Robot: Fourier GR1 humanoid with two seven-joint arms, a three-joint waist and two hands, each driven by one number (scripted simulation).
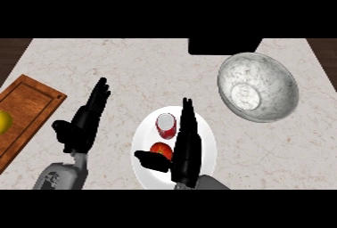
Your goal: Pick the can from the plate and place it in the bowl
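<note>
Right hand [186, 142] over the white plate [146, 167], fingers straight and pointing far, thumb spread out to the left, holding nothing. Just left of the fingers, the red can [166, 125] upright on the plate, apparently not enclosed; nearer, a red round item [161, 150], perhaps a tomato, between thumb and palm. Judged as the reach step, grasp not yet made. Next: fingers and thumb curled round the red item without catching the can, a lift, then a carry far and right to the marbled bowl [258, 87] on the desk [132, 67]. Left hand [85, 122] open and resting at left, beside a wooden board [30, 111] bearing something yellow [4, 121].
</note>
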